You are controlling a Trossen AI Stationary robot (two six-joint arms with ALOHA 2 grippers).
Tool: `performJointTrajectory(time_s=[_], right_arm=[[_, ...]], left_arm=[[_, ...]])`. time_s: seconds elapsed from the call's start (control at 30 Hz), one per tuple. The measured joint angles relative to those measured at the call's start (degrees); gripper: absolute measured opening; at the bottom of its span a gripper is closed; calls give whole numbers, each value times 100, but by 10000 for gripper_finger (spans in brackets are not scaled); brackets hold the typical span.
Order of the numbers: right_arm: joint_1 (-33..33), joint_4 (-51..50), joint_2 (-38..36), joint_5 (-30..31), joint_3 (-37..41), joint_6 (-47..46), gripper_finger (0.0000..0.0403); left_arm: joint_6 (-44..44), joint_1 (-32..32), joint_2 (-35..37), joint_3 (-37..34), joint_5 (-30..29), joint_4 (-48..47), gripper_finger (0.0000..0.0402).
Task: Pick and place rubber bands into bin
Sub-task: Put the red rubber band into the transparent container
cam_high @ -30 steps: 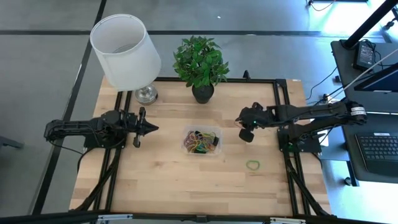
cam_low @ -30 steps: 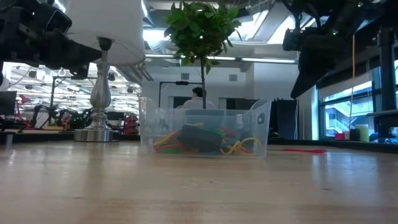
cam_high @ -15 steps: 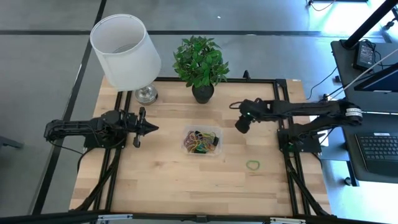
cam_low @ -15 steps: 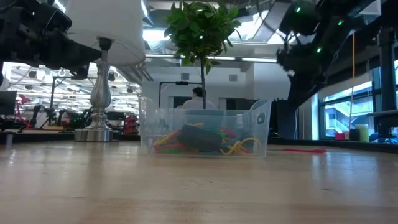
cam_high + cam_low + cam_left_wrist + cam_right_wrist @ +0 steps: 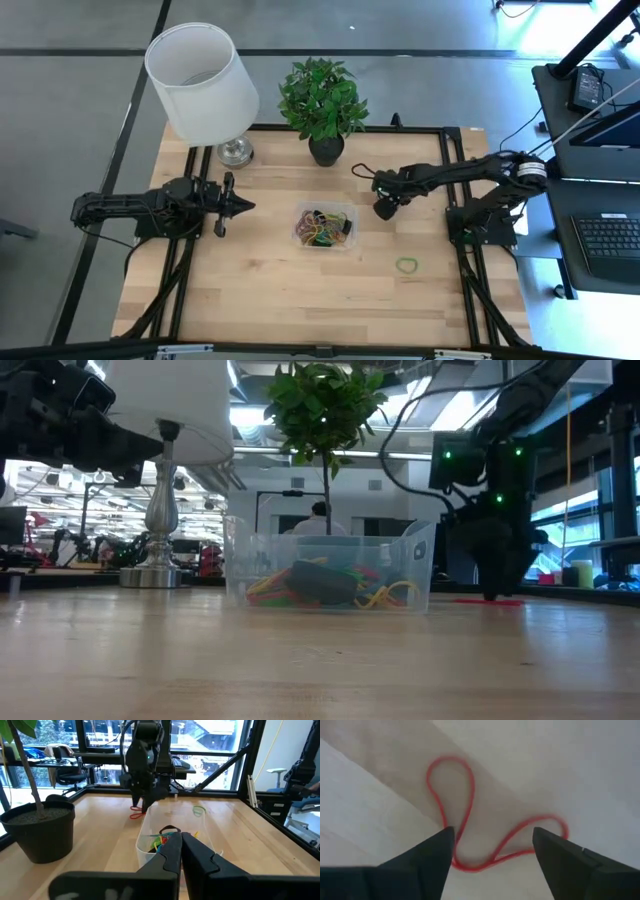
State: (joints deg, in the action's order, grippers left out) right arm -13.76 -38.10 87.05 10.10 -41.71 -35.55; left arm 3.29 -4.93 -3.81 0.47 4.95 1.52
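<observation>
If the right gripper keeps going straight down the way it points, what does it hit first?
Most likely the red rubber band lying on the table: the right gripper is open, its fingers standing either side of the loop. How much gap remains above the wood is unclear.

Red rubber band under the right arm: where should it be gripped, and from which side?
Take the red rubber band from straight above, at its narrow middle, where the strands run close together between the two lobes. It lies flat on the table, so no side approach works. The open right end effector already straddles that part.
</observation>
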Motion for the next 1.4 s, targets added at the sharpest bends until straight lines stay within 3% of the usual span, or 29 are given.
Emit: performJointTrajectory(time_s=[0.27,0.6,0.77,0.83,1.1,1.23,1.4], right_arm=[[124,-168,334,-318,-43,-357,213],[424,-306,295,-495,-19,-561,14],[635,-840,-151,-1106,30,-963,8],[732,-980,-465,-1074,-73,-1281,3],[1634,-1574,-1373,-181,-820,-2857,2],[2158,-1848,-1260,345,-1597,-3382,1],[2605,-2190,-598,863,-2700,-3639,1]], left_arm=[[0,0,0,0,0,0,5],[0,0,0,0,0,0,4],[0,-1,0,0,2,0,4],[0,-1,2,0,2,0,4],[0,-2,2,0,1,0,8],[0,-2,2,0,0,0,6],[0,-2,2,0,0,0,8]])
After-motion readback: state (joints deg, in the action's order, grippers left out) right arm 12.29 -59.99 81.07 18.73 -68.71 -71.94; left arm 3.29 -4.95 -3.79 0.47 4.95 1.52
